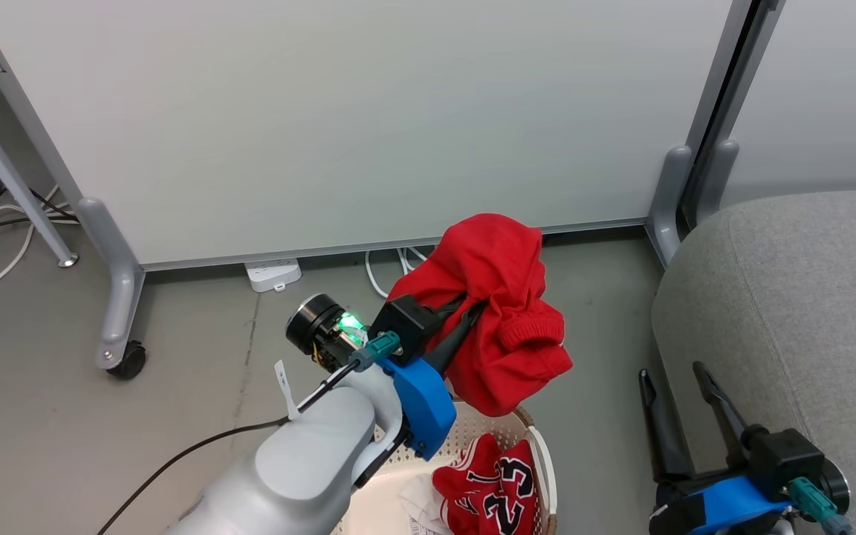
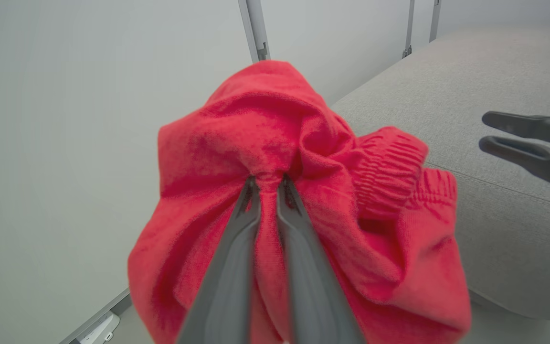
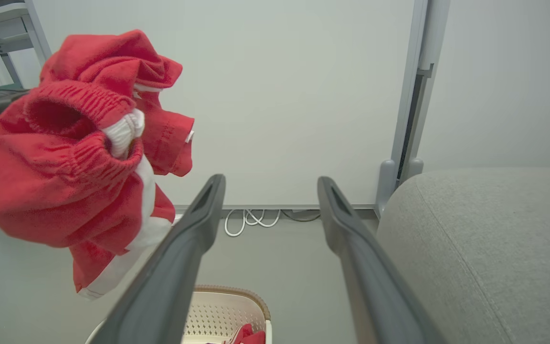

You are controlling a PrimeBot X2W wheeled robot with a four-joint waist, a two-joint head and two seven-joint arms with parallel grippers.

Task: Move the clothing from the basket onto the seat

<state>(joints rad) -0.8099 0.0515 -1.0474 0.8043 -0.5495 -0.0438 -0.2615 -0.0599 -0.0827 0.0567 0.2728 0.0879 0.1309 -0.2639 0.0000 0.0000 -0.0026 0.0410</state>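
Left tool (image 2: 268,181) tight on red cloth (image 1: 502,297), right tool (image 1: 672,371) wide apart, "23" jersey (image 1: 498,487) in basket (image 1: 545,464).

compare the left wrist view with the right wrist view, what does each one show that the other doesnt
Left wrist view: the left gripper pinched shut on a fold of the red garment, and a power strip on the floor.
Right wrist view: the basket below with red cloth in it, white cables on the floor, and the garment's white trim.
Both: the held garment, the grey seat, the open right gripper and the white panel.
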